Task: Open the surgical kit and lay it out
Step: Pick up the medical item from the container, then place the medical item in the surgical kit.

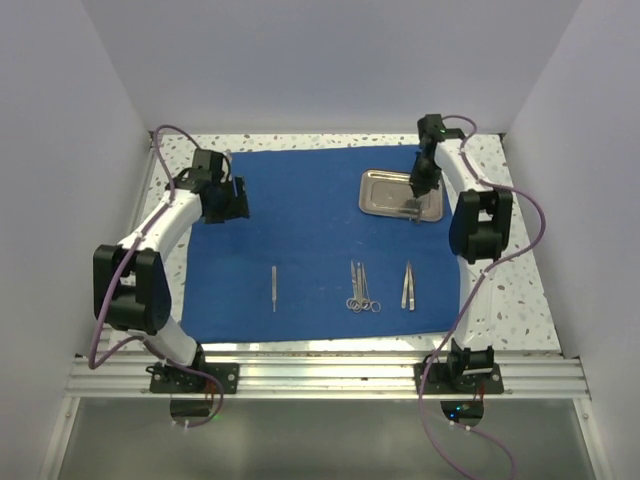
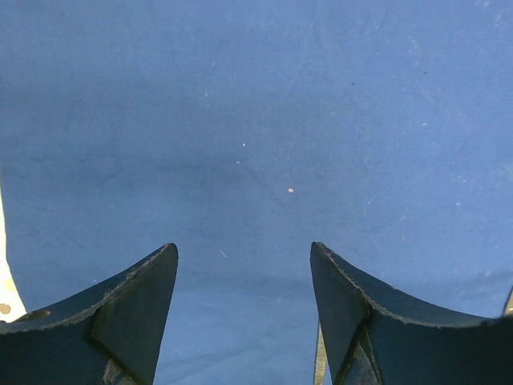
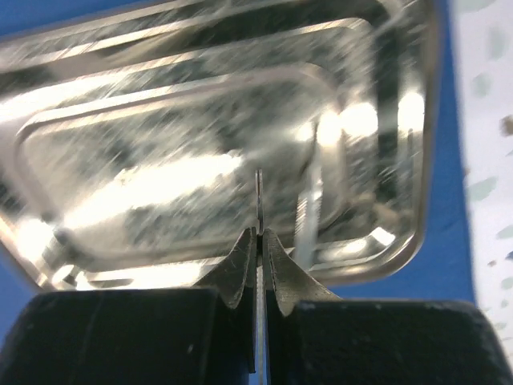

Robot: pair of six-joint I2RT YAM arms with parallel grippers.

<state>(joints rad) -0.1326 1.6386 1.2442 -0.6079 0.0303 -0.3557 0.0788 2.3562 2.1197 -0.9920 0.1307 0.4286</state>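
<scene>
The royal-blue cloth wrap (image 1: pixel 300 240) lies spread flat on the table. The steel tray (image 1: pixel 385 190) sits on its far right part and fills the right wrist view (image 3: pixel 160 160). My right gripper (image 1: pixel 415 203) hangs over the tray's near right corner, shut (image 3: pixel 260 237) on a thin silver instrument (image 3: pixel 260 196) held edge-on. A slim silver tool (image 1: pixel 274 288), scissors and forceps (image 1: pixel 360 288) and tweezers (image 1: pixel 408 285) lie in a row on the cloth's near part. My left gripper (image 1: pixel 238 200) is open and empty over the cloth's left part (image 2: pixel 244 257).
The speckled white tabletop (image 1: pixel 510 290) shows to the right of the cloth and as a strip at the left (image 2: pixel 6 289). White walls enclose the table on three sides. A thin silver strip (image 2: pixel 320 361) shows beside my left gripper's right finger.
</scene>
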